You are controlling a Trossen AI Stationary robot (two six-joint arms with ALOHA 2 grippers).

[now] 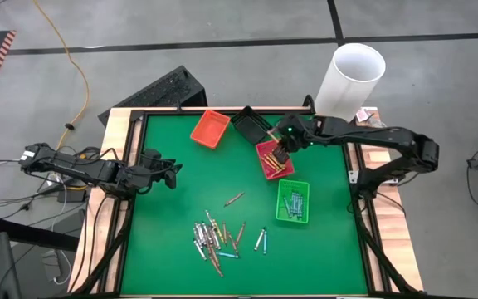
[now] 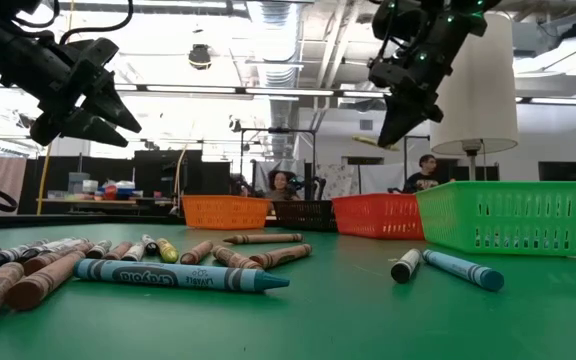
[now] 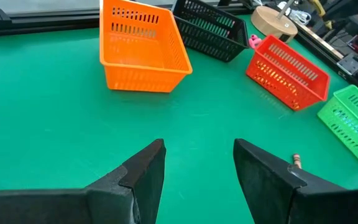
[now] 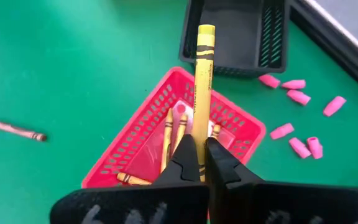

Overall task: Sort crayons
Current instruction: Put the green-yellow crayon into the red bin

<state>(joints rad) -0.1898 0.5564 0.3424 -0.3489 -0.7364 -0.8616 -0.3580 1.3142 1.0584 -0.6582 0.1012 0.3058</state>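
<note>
Between the right gripper's [image 4: 199,163] clamped fingertips [image 4: 185,155]: a yellow crayon [image 4: 202,81], pinched near its lower end, long paper-wrapped shaft standing out past the jaws. Held directly above the red basket [image 4: 135,140], over several yellow-orange crayons [image 4: 168,134] already lying inside. Judged light and stiff, wax brittle enough to snap under a hard squeeze, label paper offering fair friction; best taken mid-shaft, across its width. Off at the table's left edge, the left gripper [image 1: 161,174], fingers spread, nothing between them, raised over bare mat.

Farther out, a loose heap of crayons [image 1: 212,238] near the front of the green mat [image 1: 173,216], a blue one [image 2: 181,274] foremost in the low view, one brown stray [image 1: 234,199] lying apart between heap and baskets. Ranged behind: an orange basket [image 1: 210,128], a black one [image 1: 251,124], a green one [image 1: 293,200] with crayons in it. Scattered pink bits [image 4: 297,118] beside the black basket. Beyond the wooden table frame [image 1: 116,133], a tall white cylinder [image 1: 350,80], a yellow cable [image 1: 71,58] across grey floor, and two seated people far back in the room.
</note>
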